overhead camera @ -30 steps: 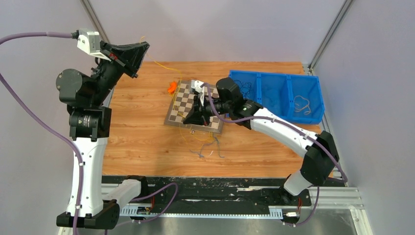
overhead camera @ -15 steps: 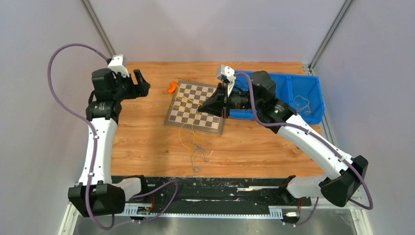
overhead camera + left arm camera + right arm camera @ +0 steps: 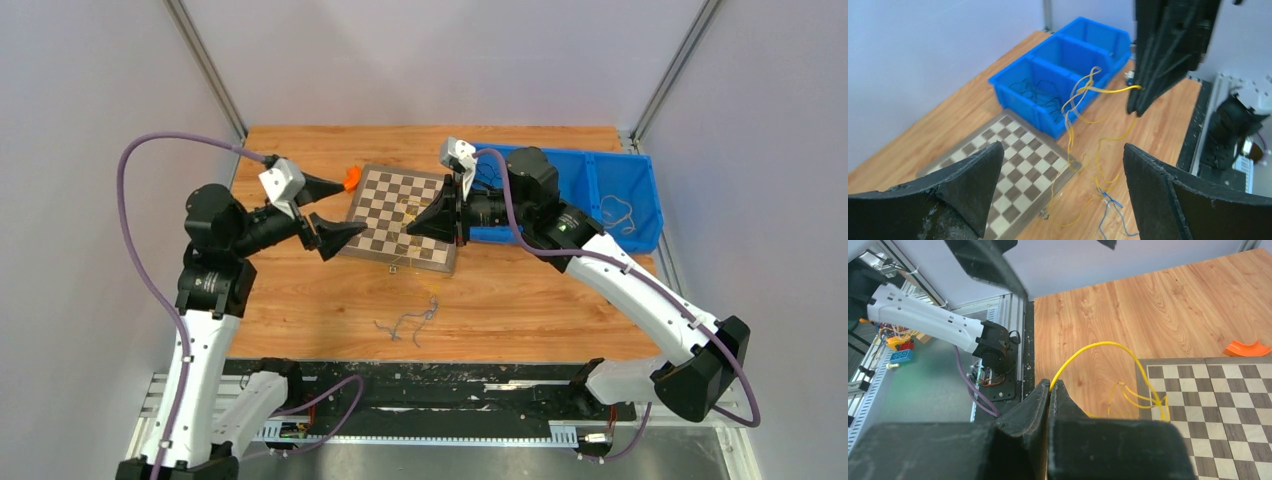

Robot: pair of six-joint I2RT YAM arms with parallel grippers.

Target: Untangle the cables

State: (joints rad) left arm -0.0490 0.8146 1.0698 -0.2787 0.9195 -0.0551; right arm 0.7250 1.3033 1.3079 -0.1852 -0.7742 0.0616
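Top external view gives us the whole table: the right gripper (image 3: 410, 228) hangs above the 4 o'clock part of the chessboard (image 3: 385, 200). The left gripper (image 3: 352, 205) is at the 9 o'clock edge of the same board.

In the right wrist view the two fingers of the right gripper are pressed together on a yellow cable (image 3: 1103, 343). The cable leaves the fingertips in a high arc and falls in loops onto the board. The left wrist view shows this cable running from the fingertips to a small bunch of loops, then hanging down towards the wooden table (image 3: 290, 290).

The fingers of the left gripper stand wide apart and hold nothing.

On the table at 6 o'clock of the board lie thin grey-blue strands (image 3: 402, 326), loosely curled. At 3 o'clock of the board stands a blue bin (image 3: 560, 153) with three compartments. We see black cables (image 3: 490, 182) in the compartment nearest the board and a tan cable (image 3: 620, 212) in the farthest one. A small orange piece (image 3: 351, 178) lies at the board's 11 o'clock corner.
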